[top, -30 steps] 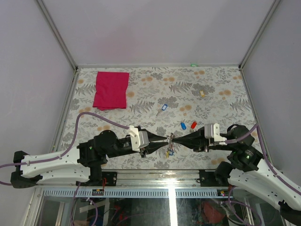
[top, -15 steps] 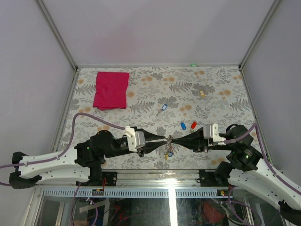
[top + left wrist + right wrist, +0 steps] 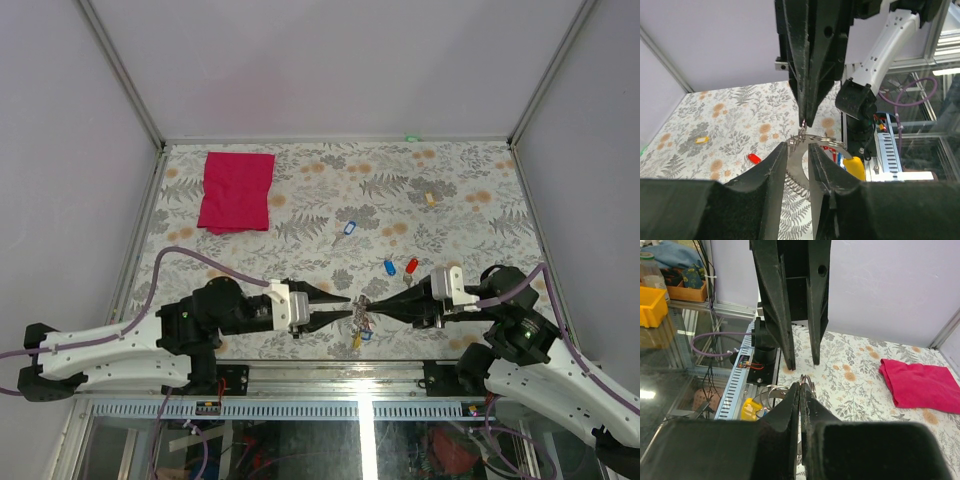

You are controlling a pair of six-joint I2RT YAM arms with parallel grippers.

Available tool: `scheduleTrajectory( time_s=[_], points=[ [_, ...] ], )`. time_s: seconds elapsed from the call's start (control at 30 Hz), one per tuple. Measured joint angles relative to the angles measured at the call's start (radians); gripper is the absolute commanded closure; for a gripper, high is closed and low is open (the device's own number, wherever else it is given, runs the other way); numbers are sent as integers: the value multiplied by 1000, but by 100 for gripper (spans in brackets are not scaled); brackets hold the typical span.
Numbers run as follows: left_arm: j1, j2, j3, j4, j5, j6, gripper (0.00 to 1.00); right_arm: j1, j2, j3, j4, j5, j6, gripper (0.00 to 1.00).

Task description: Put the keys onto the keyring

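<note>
Right gripper (image 3: 365, 305): fingers were pressed together, pinching the wire of the keyring (image 3: 826, 145) at their tips.
Left gripper (image 3: 347, 307): fingers stood apart, tip to tip with the right one. From its wrist view part of the ring showed in the gap, but I could not tell whether either finger touched it.
Keyring position: held in the air between the two grippers, over the near edge of the table (image 3: 470, 230), well clear of the loose keys.
Done so far: a yellow-tagged key (image 3: 855, 168) and a blue-tagged key (image 3: 366, 335) hung below the ring. I judged both to be on it, though the coils were too small to confirm how they were threaded.
Left to do: four keys lay loose on the table.
Loose key 1: far blue key (image 3: 348, 228), mid-table.
Loose key 2: near blue key (image 3: 389, 267), just beyond the right gripper.
Loose key 3: red key (image 3: 411, 265), just beside the near blue one.
Loose key 4: far yellow key (image 3: 430, 199), towards the back right.
Progress estimate: roughly a third done, if all six keys belonged on the ring.
Step in hand: probably a re-grip or a prying-open of the ring's coil. No loose key was near the jaws.
Other item: red cloth (image 3: 237, 190), back left, lying apart from everything else.
Writing and brands: none legible. The key tags showed only plain colour at this size, and no markings could be read on the arms.
</note>
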Motion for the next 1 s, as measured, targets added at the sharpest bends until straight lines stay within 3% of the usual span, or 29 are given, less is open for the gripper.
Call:
scheduleTrajectory(
  time_s=[1.0],
  points=[
    [0, 27, 11, -56, 79, 51, 70, 0, 30, 23, -5, -82, 2, 100]
  ],
)
